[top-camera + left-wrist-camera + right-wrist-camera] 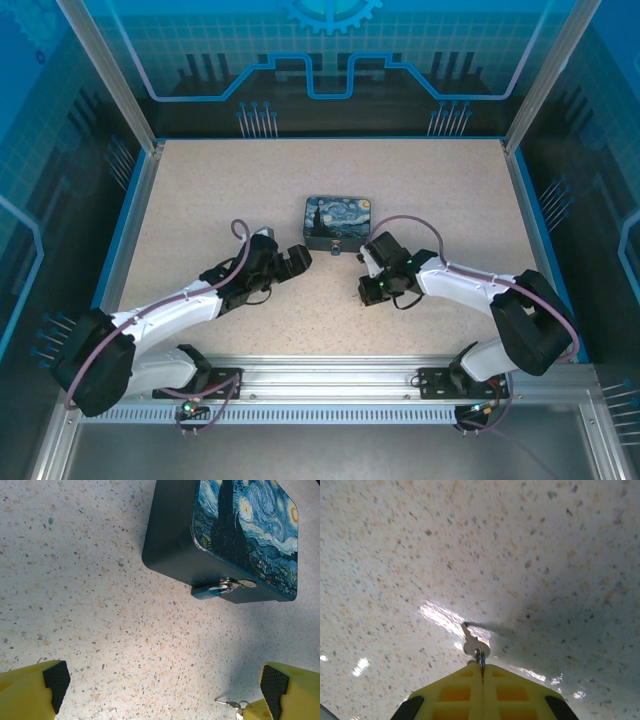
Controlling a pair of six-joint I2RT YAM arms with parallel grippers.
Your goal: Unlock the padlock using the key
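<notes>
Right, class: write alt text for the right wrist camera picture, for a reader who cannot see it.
The right pincer, yellow and shut, pinches a tiny silvery key at its head end, with the blade pointing away from the camera. Behind it is a glossy, speckled beige table, where the key's shadow falls to the right.

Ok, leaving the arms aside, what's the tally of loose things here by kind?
Tin box: 1
Padlock: 1
Keys: 2, one pinched in the right gripper, what looks like another at the padlock
Total: 4
</notes>
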